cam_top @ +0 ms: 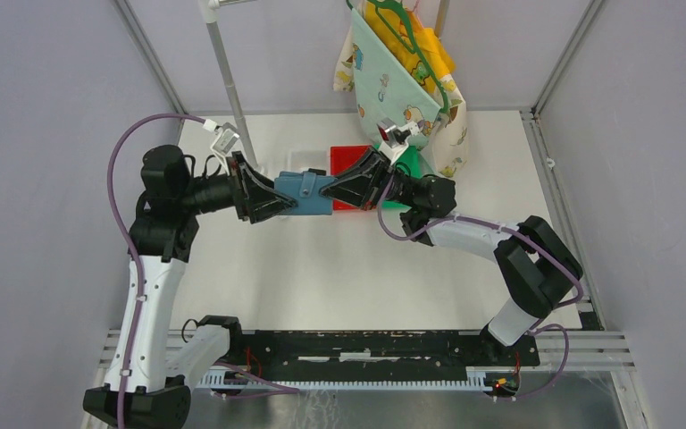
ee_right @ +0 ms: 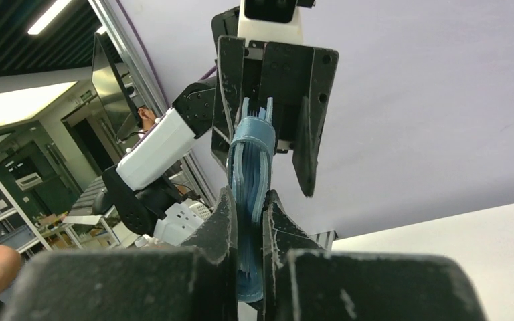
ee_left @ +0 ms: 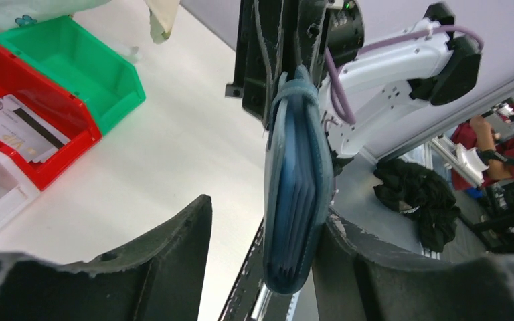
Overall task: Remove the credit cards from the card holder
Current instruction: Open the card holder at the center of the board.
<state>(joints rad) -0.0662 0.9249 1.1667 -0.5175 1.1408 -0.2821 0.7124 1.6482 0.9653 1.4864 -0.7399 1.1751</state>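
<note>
A card (ee_left: 23,130) lying in a red bin (ee_left: 67,157) on the table carries gold lettering that appears to read "VIP", just below its dark stripe. The card's other printing is too small to read.

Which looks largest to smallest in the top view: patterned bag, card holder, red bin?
Largest: patterned bag. Next, card holder and red bin look alike; the bin is partly hidden, so they stay unranked.
</note>
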